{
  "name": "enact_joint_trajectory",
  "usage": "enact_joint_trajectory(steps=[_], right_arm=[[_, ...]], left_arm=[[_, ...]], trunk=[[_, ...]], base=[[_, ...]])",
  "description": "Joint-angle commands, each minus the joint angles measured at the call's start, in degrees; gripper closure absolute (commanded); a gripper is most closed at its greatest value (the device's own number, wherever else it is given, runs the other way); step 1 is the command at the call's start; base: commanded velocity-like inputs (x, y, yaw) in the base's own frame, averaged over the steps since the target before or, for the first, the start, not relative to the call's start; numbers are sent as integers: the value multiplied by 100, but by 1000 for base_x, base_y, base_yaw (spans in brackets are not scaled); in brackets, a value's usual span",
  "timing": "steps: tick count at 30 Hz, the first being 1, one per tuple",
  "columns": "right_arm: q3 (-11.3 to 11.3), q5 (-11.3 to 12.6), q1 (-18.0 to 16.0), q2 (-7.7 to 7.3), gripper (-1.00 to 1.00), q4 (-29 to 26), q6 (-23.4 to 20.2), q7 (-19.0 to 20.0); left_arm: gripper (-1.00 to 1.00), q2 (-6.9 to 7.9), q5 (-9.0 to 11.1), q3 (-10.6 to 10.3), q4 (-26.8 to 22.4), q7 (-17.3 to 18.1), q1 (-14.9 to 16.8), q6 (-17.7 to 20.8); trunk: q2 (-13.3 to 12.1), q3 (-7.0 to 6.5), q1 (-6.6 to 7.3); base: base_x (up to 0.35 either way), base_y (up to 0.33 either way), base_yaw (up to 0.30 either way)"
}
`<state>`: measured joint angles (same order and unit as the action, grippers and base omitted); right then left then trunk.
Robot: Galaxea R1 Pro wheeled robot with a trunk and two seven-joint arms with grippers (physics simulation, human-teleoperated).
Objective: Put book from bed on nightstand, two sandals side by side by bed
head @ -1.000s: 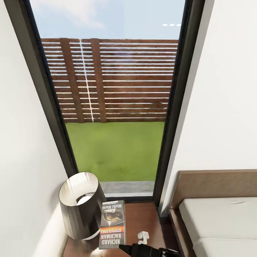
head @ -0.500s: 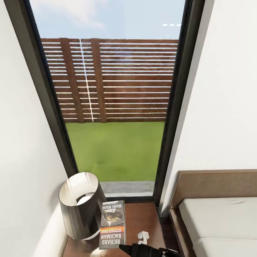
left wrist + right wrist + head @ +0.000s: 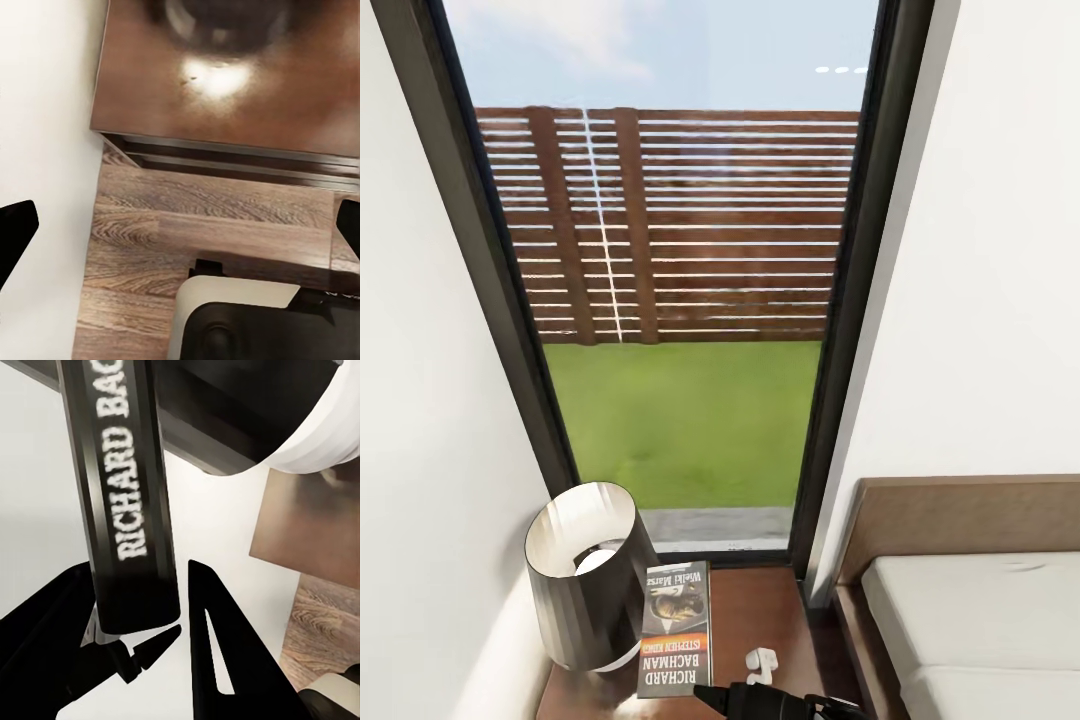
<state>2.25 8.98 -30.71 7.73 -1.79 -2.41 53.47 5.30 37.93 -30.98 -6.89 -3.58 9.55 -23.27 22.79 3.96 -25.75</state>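
Dark book (image 3: pixel 675 630) held above nightstand (image 3: pixel 760 610), right gripper (image 3: pixel 176 607) jaws straddling spine

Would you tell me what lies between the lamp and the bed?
In the head view, the book is held above the nightstand, beside the lamp; then a small white object toward the bed.

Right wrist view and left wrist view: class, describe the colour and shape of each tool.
Right tool: matte black, with two flat fingers that taper to points; one has a narrow slit cut through it. Left tool: the same plain black, with blunter finger ends. No cables or markings are visible on either.
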Motion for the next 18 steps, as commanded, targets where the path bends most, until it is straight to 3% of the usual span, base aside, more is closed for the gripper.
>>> enact_joint_trajectory(steps=[1,10,18], right_arm=[[21,16,-5,1,100,3,-26,12],[21,16,-5,1,100,3,-25,0],[21,16,-5,1,100,3,-26,-2]], left_arm=[[-100,3,13,-49,-6,-37,3,-11],[-100,3,13,-49,-2,-37,3,-11],[-100,5,13,-49,-3,-37,3,-11]], trunk=[[12,13,-3],[12,13,-3],[12,13,-3]], base=[[-30,0,0],[-144,0,0],[-44,0,0]])
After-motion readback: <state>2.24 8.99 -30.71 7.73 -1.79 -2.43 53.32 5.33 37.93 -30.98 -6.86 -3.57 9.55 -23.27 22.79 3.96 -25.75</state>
